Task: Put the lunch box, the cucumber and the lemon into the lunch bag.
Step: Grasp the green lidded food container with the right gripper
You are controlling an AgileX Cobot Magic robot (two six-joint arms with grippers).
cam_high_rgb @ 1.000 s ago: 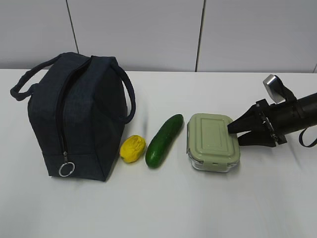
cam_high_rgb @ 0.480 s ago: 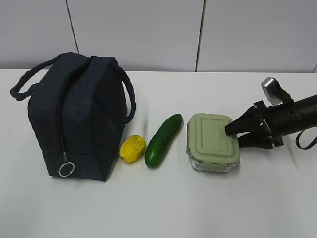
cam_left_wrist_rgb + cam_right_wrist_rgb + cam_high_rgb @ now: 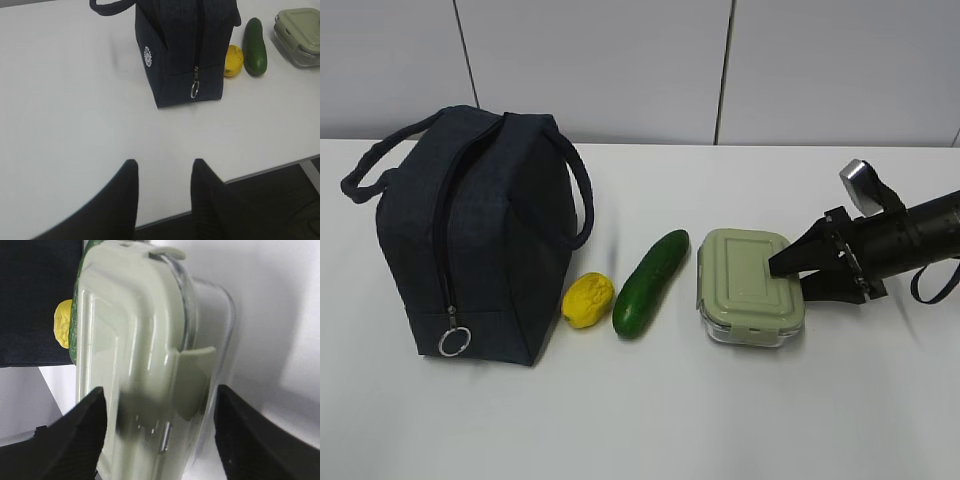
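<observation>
- Your right hand (image 3: 792, 272) sits at the right end of the lunch box (image 3: 750, 286), one finger over the sage-green lid and the other lower against the box's right side. In the right wrist view the fingers (image 3: 75, 432) stand wide on either side of the box (image 3: 150, 360); whether they press on it yet, you cannot tell.
- The lunch box rests on the white table (image 3: 640, 420), right of the cucumber (image 3: 651, 282), and the lemon (image 3: 588, 299) lies just beside the lunch bag (image 3: 470, 235) at far left.
- Your left hand (image 3: 162, 172) hangs over the near table edge, partly spread and empty, well apart from the bag (image 3: 182, 50).
- The step looks like gripping the lunch box. Centre the fingers across the box so the lid clip (image 3: 192, 382) does not take the squeeze, then close firmly on lid and clear wall together; a grip on the clip alone may pop it.
- Lift level, since a grip at one end may let the far end droop.
- The bag's zipper pull ring (image 3: 454, 341) hangs low on the near side, but the pictures do not show clearly how far the bag gapes. Check the mouth before you carry the box across, and use the left hand to hold it apart if it is tight.
</observation>
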